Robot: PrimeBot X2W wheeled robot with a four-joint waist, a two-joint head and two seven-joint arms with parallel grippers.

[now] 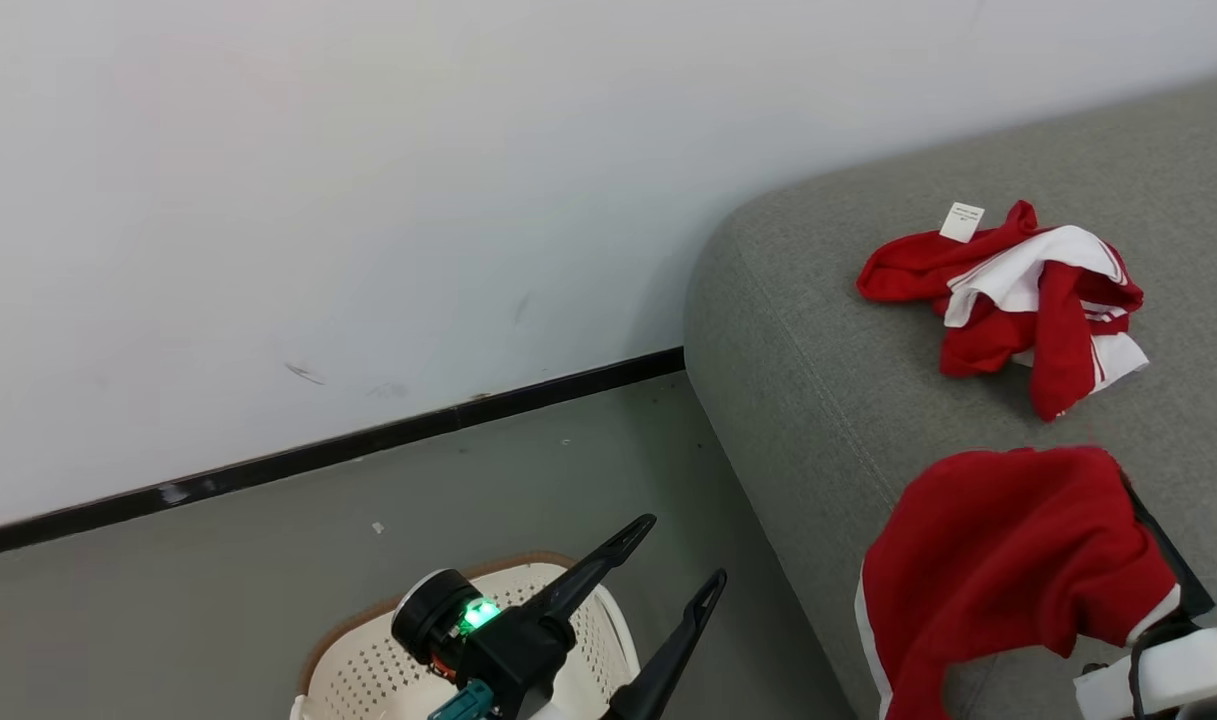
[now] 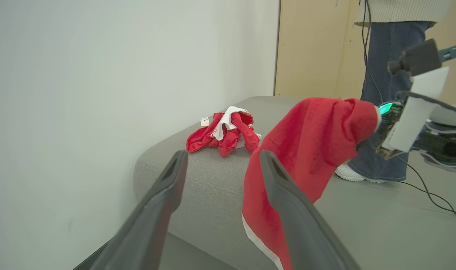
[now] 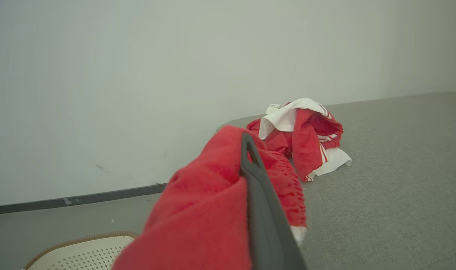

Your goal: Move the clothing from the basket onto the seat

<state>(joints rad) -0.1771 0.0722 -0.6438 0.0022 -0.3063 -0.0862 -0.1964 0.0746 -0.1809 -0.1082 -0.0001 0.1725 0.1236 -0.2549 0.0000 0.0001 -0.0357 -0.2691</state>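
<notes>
A crumpled red and white garment lies on the grey sofa seat near its rounded corner. It also shows in the left wrist view and the right wrist view. My right gripper is shut on a second red garment, which drapes over its fingers and hangs above the sofa's near edge. At the lower middle, my left gripper stands open with nothing in it, above the cream perforated basket. What lies inside the basket is mostly hidden.
A white wall with a black baseboard runs behind the basket and the sofa. Grey floor lies between them. A person in jeans stands beyond the sofa, and a black cable trails on the floor there.
</notes>
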